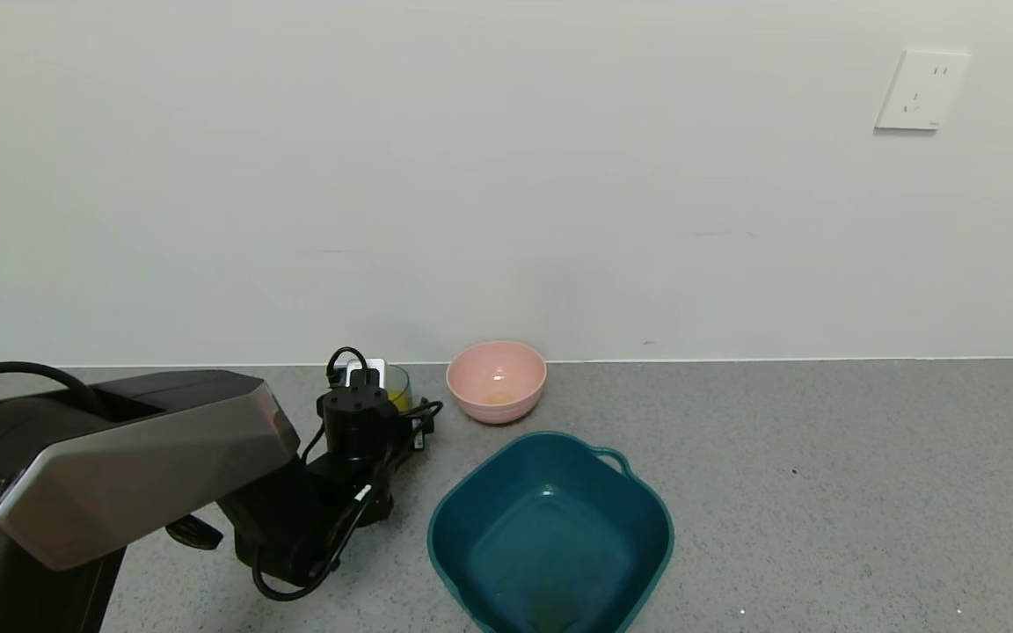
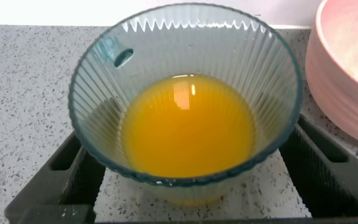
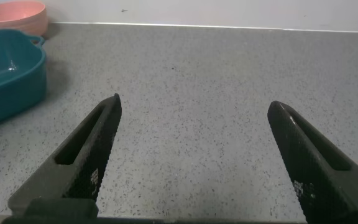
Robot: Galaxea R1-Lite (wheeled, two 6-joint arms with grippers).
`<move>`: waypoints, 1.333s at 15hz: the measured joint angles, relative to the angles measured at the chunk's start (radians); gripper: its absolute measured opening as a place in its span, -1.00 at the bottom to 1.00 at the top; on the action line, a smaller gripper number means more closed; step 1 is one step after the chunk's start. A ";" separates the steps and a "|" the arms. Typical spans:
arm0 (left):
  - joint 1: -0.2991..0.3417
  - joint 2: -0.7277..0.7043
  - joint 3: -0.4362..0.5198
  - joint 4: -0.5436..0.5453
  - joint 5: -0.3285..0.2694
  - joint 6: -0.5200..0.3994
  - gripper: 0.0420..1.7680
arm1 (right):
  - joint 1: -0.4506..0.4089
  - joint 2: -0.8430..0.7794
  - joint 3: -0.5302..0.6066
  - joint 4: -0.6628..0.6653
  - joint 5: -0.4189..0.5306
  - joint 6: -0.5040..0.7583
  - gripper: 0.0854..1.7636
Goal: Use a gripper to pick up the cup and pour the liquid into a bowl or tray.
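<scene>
Your speckled grey desk (image 1: pixel 823 457) meets a plain white wall (image 1: pixel 506 176) with an outlet (image 1: pixel 921 90) far right. Left end effector (image 2: pixel 185 168) spread around the cup (image 2: pixel 185 93); right end effector (image 3: pixel 197 155) open.

The left arm enters at the lower left of the head view and reaches toward the frame's centre-left, its black wrist pointing away from the camera. The left gripper (image 2: pixel 185 171) has its fingers (image 2: pixel 73 168) spread wide, one at each lower corner of its wrist view. The right gripper (image 3: pixel 194 155) hangs with fingers (image 3: pixel 92 143) wide apart, holding nothing.
</scene>
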 joint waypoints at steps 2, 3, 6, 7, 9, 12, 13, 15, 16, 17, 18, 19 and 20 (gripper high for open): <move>0.001 0.004 -0.001 0.000 0.000 0.000 0.94 | 0.000 0.000 0.000 0.000 0.000 0.000 0.94; 0.002 0.006 -0.003 0.000 0.000 0.000 0.94 | 0.000 0.000 0.000 0.000 0.000 0.000 0.94; 0.005 0.017 -0.009 -0.001 0.000 0.000 0.94 | 0.000 0.000 0.000 0.000 0.000 0.000 0.94; 0.006 0.022 -0.011 -0.002 0.000 0.000 0.94 | 0.000 0.000 0.000 0.000 0.000 0.000 0.94; 0.006 0.029 -0.016 -0.002 0.000 0.000 0.94 | 0.000 0.000 0.000 0.000 0.000 0.000 0.94; 0.007 0.035 -0.019 -0.002 0.000 0.000 0.94 | 0.000 0.000 0.000 0.000 0.000 0.000 0.94; 0.007 0.038 -0.022 -0.002 0.000 0.000 0.94 | 0.000 0.000 0.000 0.000 0.000 0.000 0.94; 0.008 0.043 -0.027 -0.002 0.000 0.000 0.94 | 0.000 0.000 0.000 0.000 0.000 0.000 0.94; 0.008 0.044 -0.028 -0.001 0.000 0.000 0.94 | 0.000 0.000 0.000 0.000 0.000 0.000 0.94; 0.009 0.045 -0.029 -0.002 0.000 0.000 0.87 | 0.000 0.000 0.000 0.000 0.000 0.000 0.94; 0.009 0.046 -0.029 -0.001 0.000 0.000 0.66 | 0.000 0.000 0.000 0.000 0.000 0.000 0.94; 0.009 0.047 -0.029 -0.002 0.000 0.000 0.55 | 0.000 0.000 0.000 0.000 0.000 0.000 0.94; 0.009 0.047 -0.029 -0.002 0.000 0.000 0.51 | 0.000 0.000 0.000 0.000 0.000 0.000 0.94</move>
